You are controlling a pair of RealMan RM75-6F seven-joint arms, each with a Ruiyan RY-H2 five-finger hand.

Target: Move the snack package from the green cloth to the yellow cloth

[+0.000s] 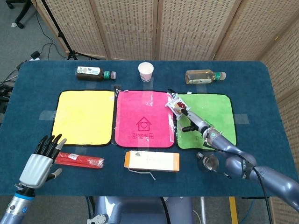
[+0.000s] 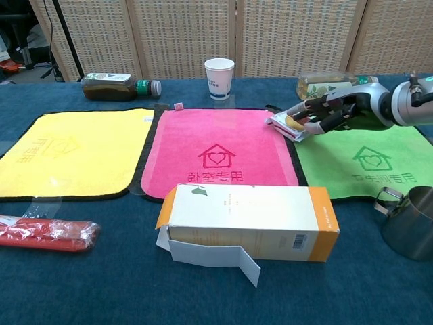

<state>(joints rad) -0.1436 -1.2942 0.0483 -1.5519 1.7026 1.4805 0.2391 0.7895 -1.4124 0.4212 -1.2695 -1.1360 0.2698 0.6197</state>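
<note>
The snack package [image 1: 176,105] [image 2: 289,124], a small clear wrapper with a red and yellow snack inside, is at the seam between the pink cloth [image 1: 144,118] [image 2: 215,146] and the green cloth [image 1: 205,120] [image 2: 369,160]. My right hand [image 1: 190,119] [image 2: 333,112] holds it by its right end. The yellow cloth [image 1: 84,117] [image 2: 71,151] lies bare at the left of the row. My left hand [image 1: 41,160] hovers near the table's front left corner with fingers apart and nothing in it, seen only in the head view.
A red wrapped pack [image 1: 79,160] [image 2: 46,232] lies in front of the yellow cloth. An orange and white carton [image 1: 151,161] [image 2: 247,220] sits before the pink cloth, a steel cup [image 1: 210,162] [image 2: 410,220] before the green one. Two bottles [image 1: 95,73] [image 1: 204,76] and a paper cup [image 1: 145,71] stand along the back.
</note>
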